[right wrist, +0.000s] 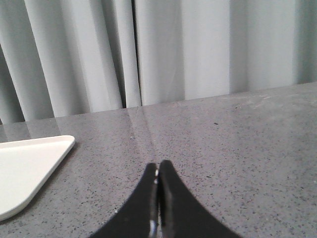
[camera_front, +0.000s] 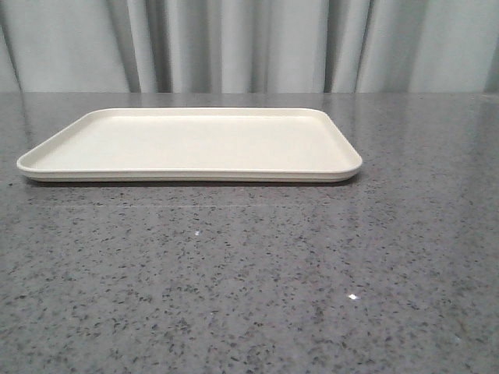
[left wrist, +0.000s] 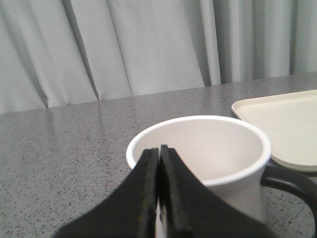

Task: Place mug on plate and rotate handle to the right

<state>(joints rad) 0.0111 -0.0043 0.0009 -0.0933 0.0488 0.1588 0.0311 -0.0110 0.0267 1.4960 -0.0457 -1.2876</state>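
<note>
Nearest the left wrist camera are the black fingers of the left gripper [left wrist: 159, 151], pressed together tip to tip with nothing between them. Their tips overlap the near rim of the mug [left wrist: 208, 168] in this view; whether they touch it cannot be told. The mug stands upright on the grey speckled table [left wrist: 64, 148], its mouth open upward and its white inside bare. The handle [left wrist: 292, 186] is a glossy black loop that sticks out from the mug's side to the right and toward the camera, so mug and handle together lie along a line running in front of the plate's near corner. The mug is on the table just beside the plate, not on it; the plate's rounded corner and low rim show just behind the handle.

In the front view the plate [camera_front: 187, 144] lies flat on the table [camera_front: 249, 280], its long axis running left to right across the picture, its bed bare. Neither the mug nor either arm shows in that view.

In the right wrist view the right gripper [right wrist: 158, 171] also has its black fingers closed against each other, holding nothing, above bare table. One corner of the plate [right wrist: 29, 168] shows to one side of it, well apart from the fingertips. Pale pleated curtains [right wrist: 163, 49] hang behind the table in all views.
</note>
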